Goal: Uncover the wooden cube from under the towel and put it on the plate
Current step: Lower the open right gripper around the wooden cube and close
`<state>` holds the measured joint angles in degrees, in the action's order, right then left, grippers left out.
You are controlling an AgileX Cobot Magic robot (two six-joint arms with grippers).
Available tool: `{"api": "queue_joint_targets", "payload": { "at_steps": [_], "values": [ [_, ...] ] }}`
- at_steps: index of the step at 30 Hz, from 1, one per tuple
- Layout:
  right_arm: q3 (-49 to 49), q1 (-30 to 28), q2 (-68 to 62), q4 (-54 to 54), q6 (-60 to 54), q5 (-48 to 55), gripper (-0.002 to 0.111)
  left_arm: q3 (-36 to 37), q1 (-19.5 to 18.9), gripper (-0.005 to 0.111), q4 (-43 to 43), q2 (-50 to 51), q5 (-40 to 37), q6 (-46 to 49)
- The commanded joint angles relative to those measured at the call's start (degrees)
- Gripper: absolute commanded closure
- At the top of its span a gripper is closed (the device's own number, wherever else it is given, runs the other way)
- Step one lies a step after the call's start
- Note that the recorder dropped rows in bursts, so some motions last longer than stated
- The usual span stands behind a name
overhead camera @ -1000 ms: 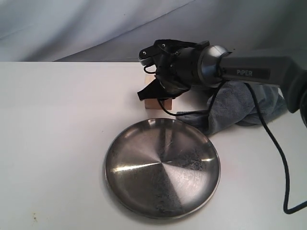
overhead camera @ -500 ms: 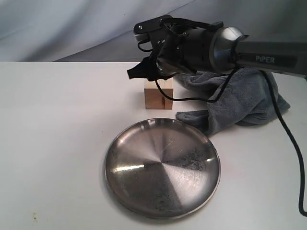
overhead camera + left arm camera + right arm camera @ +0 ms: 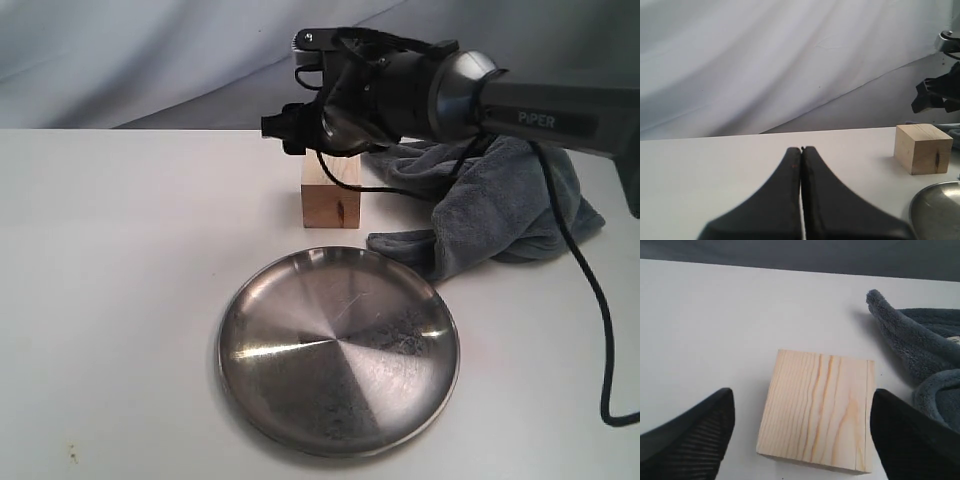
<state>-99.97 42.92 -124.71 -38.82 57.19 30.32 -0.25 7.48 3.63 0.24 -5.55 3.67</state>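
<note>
- Wooden cube (image 3: 331, 205) (image 3: 820, 410): pale tan block with fine grain lines and a small dark knot mark on its near face. It stands uncovered on the table, flat on one face, at 12 o'clock from the plate in the exterior view, close to the rim but not touching it.
- Towel (image 3: 510, 205): plush dark grey-blue terry cloth, bunched in a heap at 3 o'clock from the cube and about 1 o'clock from the plate. It covers none of the cube. The right wrist view shows a strip of bare table between cloth and block.
- Plate (image 3: 300, 400): round, shallow stainless-steel dish with a radial sheen and a low rim. Nothing lies in it.
- Right gripper (image 3: 802, 395) (image 3: 305, 135): black, ribbed fingers (image 3: 695, 440) spread wider than the cube. It hovers over the block's top, grasps nothing, and makes no visible contact.
- Right arm (image 3: 560, 110): dark grey tube marked "PIPER", entering from 3 o'clock and passing above the towel.
- Black cable (image 3: 590, 300): hangs from that arm down to the table at the 4 o'clock side.
- Left gripper (image 3: 801, 149): fingertips pressed together, nothing between them, high over the table, well apart from the cube.
- Table (image 3: 120, 280): plain white top.
- Backdrop (image 3: 150, 50): pale grey draped cloth behind the table.
</note>
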Motion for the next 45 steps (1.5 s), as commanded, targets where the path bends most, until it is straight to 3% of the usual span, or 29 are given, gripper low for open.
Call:
{"api": "queue_joint_targets", "payload": {
  "at_steps": [1,7,20,30,39,45],
  "values": [
    [-8.4,-2.4,-2.9,17.5,-16.9,7.1,0.039,0.3,-0.1,0.107,0.1,-0.2,0.6,-0.1],
    [-16.6,-4.3,-6.6,25.0,-25.8,15.8,0.039,0.3,-0.1,0.107,0.1,-0.2,0.6,-0.1],
    [-17.5,-5.1,-9.1,31.5,-31.3,15.5,0.039,0.3,-0.1,0.107,0.1,-0.2,0.6,-0.1],
    [-17.5,-4.8,-9.5,27.9,-31.7,15.2,0.038,0.3,-0.1,0.107,0.1,-0.2,0.6,-0.1],
    [-17.5,-4.7,-9.5,26.4,-30.8,12.2,0.03,0.3,-0.1,0.107,0.1,-0.2,0.6,-0.1],
    [-17.5,-4.7,-10.2,26.0,-30.4,12.2,0.009,0.3,-0.1,0.107,0.1,-0.2,0.6,-0.1]
  ]
}}
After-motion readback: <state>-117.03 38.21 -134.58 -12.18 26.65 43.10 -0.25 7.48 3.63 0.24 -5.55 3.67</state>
